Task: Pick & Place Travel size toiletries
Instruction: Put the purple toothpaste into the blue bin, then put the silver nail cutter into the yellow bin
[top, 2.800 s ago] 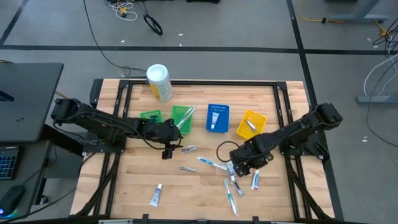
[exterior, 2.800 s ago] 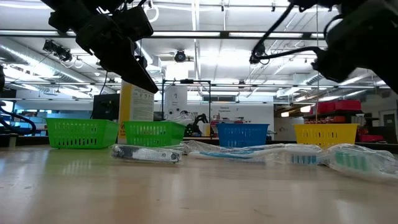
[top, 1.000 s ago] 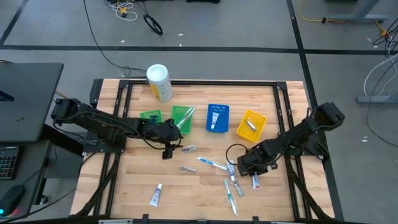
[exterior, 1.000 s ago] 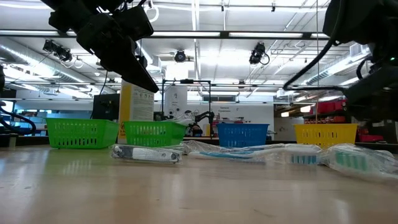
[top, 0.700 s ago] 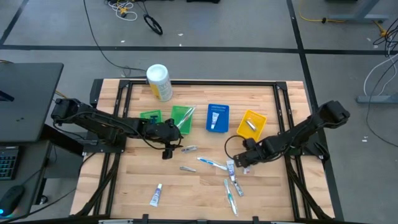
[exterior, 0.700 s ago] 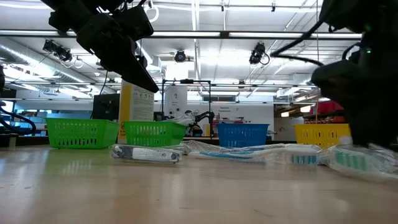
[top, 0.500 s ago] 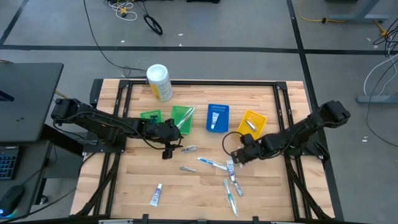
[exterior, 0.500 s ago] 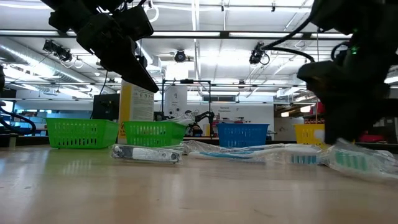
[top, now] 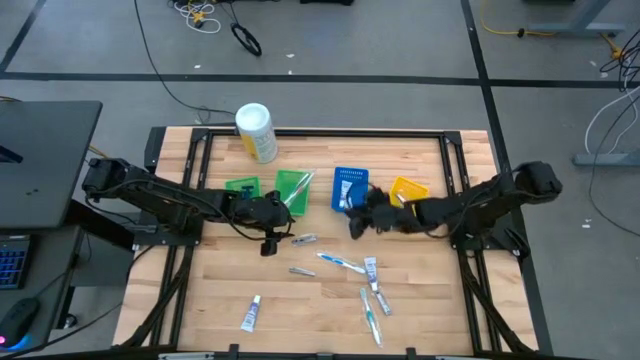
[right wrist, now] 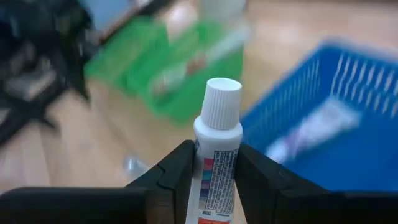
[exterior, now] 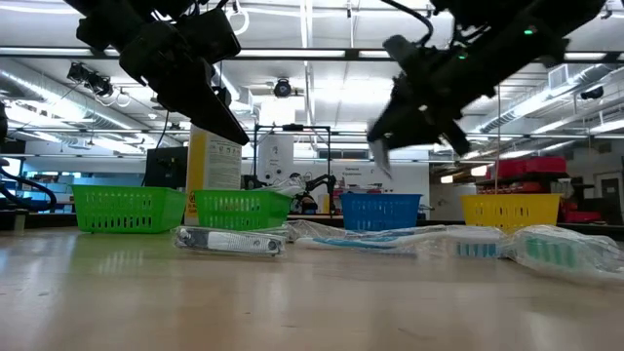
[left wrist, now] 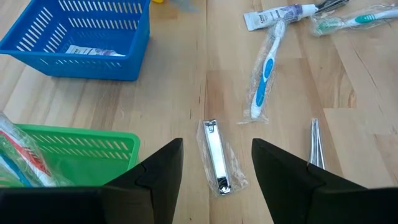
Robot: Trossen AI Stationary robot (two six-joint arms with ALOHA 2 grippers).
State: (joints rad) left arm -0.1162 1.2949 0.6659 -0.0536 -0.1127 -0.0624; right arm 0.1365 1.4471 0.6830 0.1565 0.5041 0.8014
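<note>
Green bins (right wrist: 168, 74) and blue bin (right wrist: 336, 124) blurred.

- A small white tube with a white screw cap (right wrist: 216, 134) and coloured marks on its label is pinched upright between two dark fingers, up off the table near the blue bin.
- A metal nail clipper in a clear wrapper (left wrist: 216, 157) lies flat on the wood, mid-table.
- A blue-and-white toothbrush in clear wrap (left wrist: 264, 78) lies to its right, beside another small white tube (left wrist: 275, 15).
- A green-headed wrapped toothbrush (left wrist: 351, 19) lies further right.
- A white tube with a blue end (top: 250, 314) lies alone, near left.
</note>
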